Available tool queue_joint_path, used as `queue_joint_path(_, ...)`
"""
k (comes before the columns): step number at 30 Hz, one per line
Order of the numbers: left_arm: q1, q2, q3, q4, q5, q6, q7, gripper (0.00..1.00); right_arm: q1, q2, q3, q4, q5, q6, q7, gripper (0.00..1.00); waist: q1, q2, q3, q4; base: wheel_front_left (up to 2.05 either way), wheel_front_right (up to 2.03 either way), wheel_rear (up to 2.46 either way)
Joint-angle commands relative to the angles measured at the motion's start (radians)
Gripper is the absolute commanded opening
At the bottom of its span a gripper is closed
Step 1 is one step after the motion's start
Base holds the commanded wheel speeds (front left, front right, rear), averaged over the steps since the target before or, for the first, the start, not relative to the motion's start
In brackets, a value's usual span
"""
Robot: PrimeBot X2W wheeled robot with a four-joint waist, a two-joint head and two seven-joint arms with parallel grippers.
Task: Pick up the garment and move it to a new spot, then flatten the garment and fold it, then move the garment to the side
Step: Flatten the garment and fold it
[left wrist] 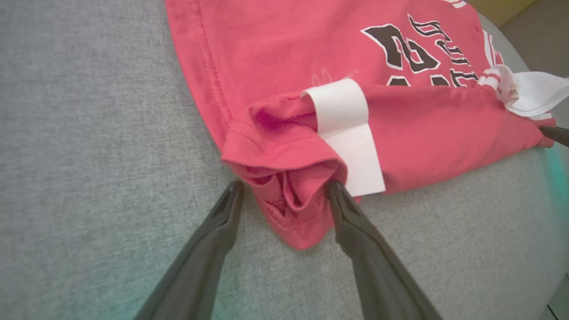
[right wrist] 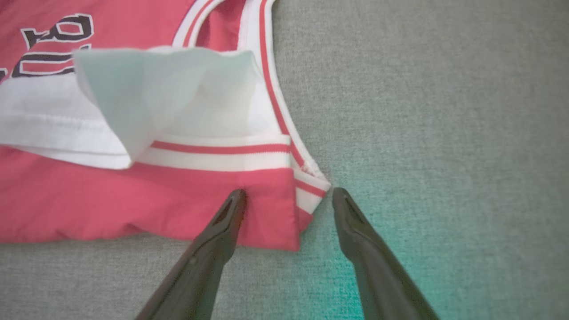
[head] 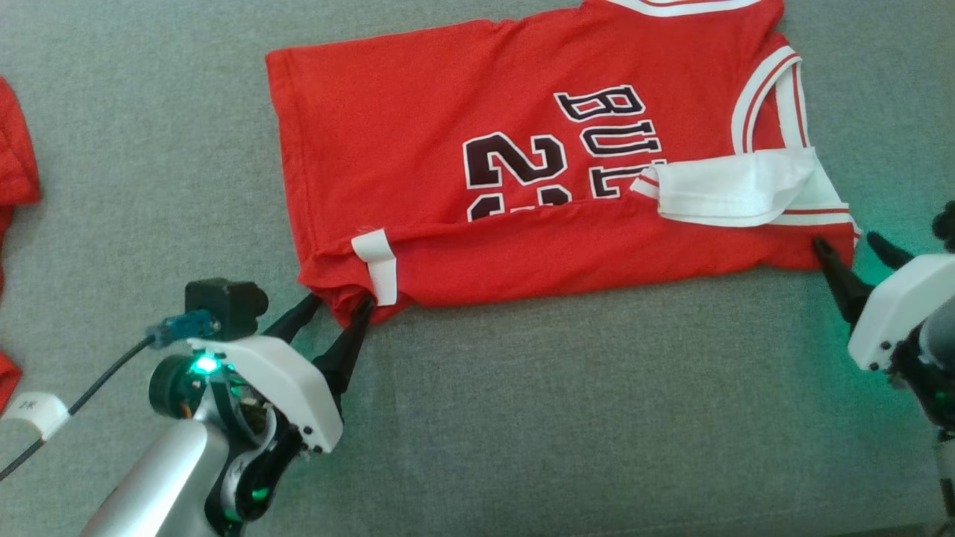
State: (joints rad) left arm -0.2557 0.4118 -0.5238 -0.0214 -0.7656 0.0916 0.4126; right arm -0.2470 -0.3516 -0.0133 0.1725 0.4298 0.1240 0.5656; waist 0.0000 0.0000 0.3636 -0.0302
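**Red basketball jersey lying part-folded on a grey cloth surface, an open gripper at each near corner**

A red jersey [head: 448,112] lies flat on a grey cloth surface [head: 559,418], its hem toward the robot's left and its neck and armholes toward the right. The near long side is folded up over the front and hides the lower part of the dark, white-edged lettering [head: 604,127] and number [head: 515,160]. In the left wrist view the jersey [left wrist: 266,53] reaches toward the surface's rounded far edge at the upper right.

The left gripper [head: 340,300] sits at the near hem corner. Its two dark fingers are spread wide and clamp nothing. In the left wrist view the bunched, rumpled corner of red cloth lies between the fingers of this gripper [left wrist: 284,184]. One tip touches the fold just beside a white label strip [left wrist: 346,129], and the other tip is at the outer edge of the bunched red corner.

The right gripper [head: 844,240] is at the near corner with the red-and-white striped trim, fingers spread apart too. In the right wrist view this gripper [right wrist: 289,191] has one tip over the red cloth [right wrist: 89,204] and the other on the grey surface just past the striped corner. A white flap of fabric [right wrist: 155,98] lies turned over beyond them.

More red cloth [head: 15,149] shows at the left edge of the head view.
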Motion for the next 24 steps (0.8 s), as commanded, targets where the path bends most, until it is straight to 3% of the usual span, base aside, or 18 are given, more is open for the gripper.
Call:
queue_joint_path(1, -0.036, 0.015, 0.029, -0.017, -0.001, -0.004, 0.001, 1.00, -0.017, -0.012, 0.019, -0.022, -0.004, 0.007, -0.009, 1.00, 0.0000, 0.0000, -0.002, 0.001, 0.00, 0.00, 0.00)
queue_joint_path(7, -0.046, 0.024, 0.007, 0.006, 0.011, -0.006, 0.026, 1.00, -0.024, -0.016, 0.050, 0.015, 0.008, 0.007, 0.005, 1.00, 0.0000, 0.0000, -0.003, 0.003, 0.00, 0.00, 0.00)
queue_joint_path(8, -0.048, 0.024, 0.004, 0.011, 0.010, -0.008, 0.030, 0.94, -0.027, -0.014, 0.052, 0.022, 0.012, 0.007, 0.008, 1.00, 0.0000, 0.0000, 0.000, 0.004, 0.00, 0.00, 0.00)
queue_joint_path(10, -0.056, 0.020, 0.002, 0.022, 0.009, -0.011, 0.029, 0.00, -0.033, -0.007, 0.057, 0.037, 0.026, 0.007, 0.013, 1.00, 0.0000, 0.0000, 0.006, 0.007, 0.00, 0.00, 0.00)
queue_joint_path(11, -0.061, 0.018, 0.001, 0.028, 0.008, -0.014, 0.028, 0.00, -0.037, -0.004, 0.057, 0.045, 0.035, 0.007, 0.017, 1.00, 0.0000, 0.0000, 0.008, 0.009, 0.00, 0.00, 0.00)
queue_joint_path(12, -0.067, 0.015, 0.000, 0.036, 0.008, -0.016, 0.028, 0.00, -0.041, -0.004, 0.061, 0.051, 0.041, 0.007, 0.021, 0.88, 0.0000, 0.0000, 0.011, 0.010, 0.00, 0.00, 0.00)
queue_joint_path(14, -0.079, 0.008, -0.002, 0.050, 0.004, -0.023, 0.026, 0.00, -0.051, -0.007, 0.065, 0.063, 0.048, 0.007, 0.021, 0.40, 0.0000, 0.0000, 0.014, 0.013, 0.00, 0.00, 0.00)
queue_joint_path(15, -0.084, 0.005, -0.001, 0.056, -0.001, -0.029, 0.025, 0.00, -0.058, -0.010, 0.066, 0.068, 0.051, 0.007, 0.019, 0.00, 0.0000, 0.0000, 0.015, 0.015, 0.00, 0.00, 0.00)
queue_joint_path(24, -0.092, 0.008, 0.014, 0.074, -0.048, -0.065, 0.027, 0.00, -0.087, -0.080, 0.086, 0.076, 0.131, 0.007, 0.031, 0.00, 0.0000, 0.0000, -0.033, 0.032, 0.00, 0.00, 0.00)
